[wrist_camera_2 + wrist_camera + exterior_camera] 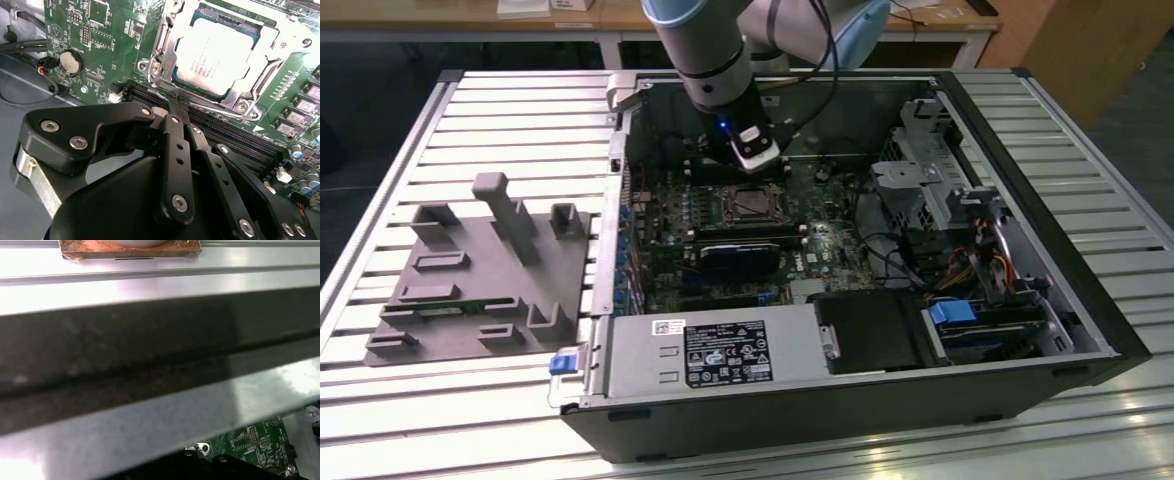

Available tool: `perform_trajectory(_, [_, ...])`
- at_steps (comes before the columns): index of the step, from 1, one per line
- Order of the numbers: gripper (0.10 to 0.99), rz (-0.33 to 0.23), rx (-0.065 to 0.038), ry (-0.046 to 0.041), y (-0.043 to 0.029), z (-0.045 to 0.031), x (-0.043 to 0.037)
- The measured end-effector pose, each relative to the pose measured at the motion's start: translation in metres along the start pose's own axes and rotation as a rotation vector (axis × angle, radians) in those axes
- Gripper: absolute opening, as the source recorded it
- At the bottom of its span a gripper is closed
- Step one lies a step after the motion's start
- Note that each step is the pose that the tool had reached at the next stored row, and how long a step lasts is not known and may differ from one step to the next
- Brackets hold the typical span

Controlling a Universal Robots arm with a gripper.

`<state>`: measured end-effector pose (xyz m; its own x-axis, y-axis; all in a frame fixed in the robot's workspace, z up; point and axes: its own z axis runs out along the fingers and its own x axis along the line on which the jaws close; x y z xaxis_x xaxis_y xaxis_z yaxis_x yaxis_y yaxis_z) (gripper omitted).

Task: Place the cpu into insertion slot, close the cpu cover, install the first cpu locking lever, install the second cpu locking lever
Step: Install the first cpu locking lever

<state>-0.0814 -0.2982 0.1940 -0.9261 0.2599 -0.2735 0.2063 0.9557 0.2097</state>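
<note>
No legible wording anywhere. Faint grey printed lines on the cpu lid, too fine to make out. Tiny white silkscreen marks scattered over the green motherboard, unreadable. Black label with white print and symbols on the grey power supply, small white sticker just beside it, neither readable.

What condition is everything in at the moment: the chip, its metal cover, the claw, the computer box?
cpu: lying flat, metal top up, framed by the cover.
cpu cover: down over the cpu's edges.
claw: shut, holding nothing, tip over the memory slots next to the cover.
coin battery: seated in its holder.
computer case: lying on its side, side panel off, insides exposed.
</note>
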Motion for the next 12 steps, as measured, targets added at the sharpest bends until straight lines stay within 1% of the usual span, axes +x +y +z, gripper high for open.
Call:
perform_trajectory(7, [0.102,0.013,0.004,-0.0030,-0.0002,0.0011,0.0003])
perform_trajectory(12, [0.102,0.043,0.013,-0.0099,-0.0004,0.0021,0.0003])
